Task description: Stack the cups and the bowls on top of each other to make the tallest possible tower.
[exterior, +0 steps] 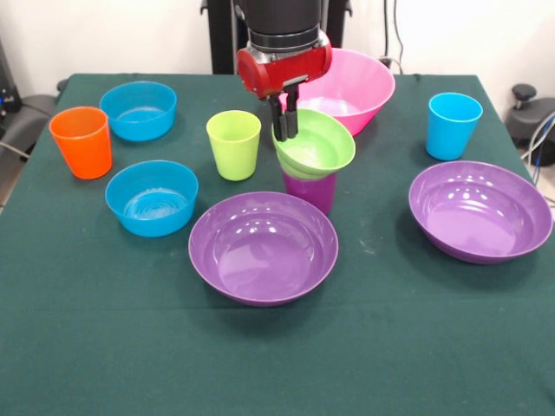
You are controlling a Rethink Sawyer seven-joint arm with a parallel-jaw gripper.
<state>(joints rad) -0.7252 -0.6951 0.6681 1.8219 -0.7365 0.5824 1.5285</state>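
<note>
1. Nearest on the green-clothed worktop (87, 347) sits a wide shallow purple bowl (263, 248), upright and empty.
2. A second wide purple bowl (479, 211) lies to the right of it, well apart, also upright.
3. To the left, a small blue bowl (152, 198) stands near the first purple bowl's rim without touching it.
4. Behind the first purple bowl stands the purple cup (311, 191), with the small green bowl (315, 144) resting tilted on its top, the opening tipped towards the camera.
5. The jaws (290, 117) are shut by the green bowl's far-left rim, both fingers inside the bowl.
6. The lime green cup (233, 145) stands just left of the purple cup.
7. The orange cup (81, 142) stands at the far left, with another small blue bowl (138, 111) close behind it.
8. The light blue cup (453, 126) stands at the right.
9. Farthest back, the big pink bowl (355, 87) sits behind the red gripper housing.
</note>
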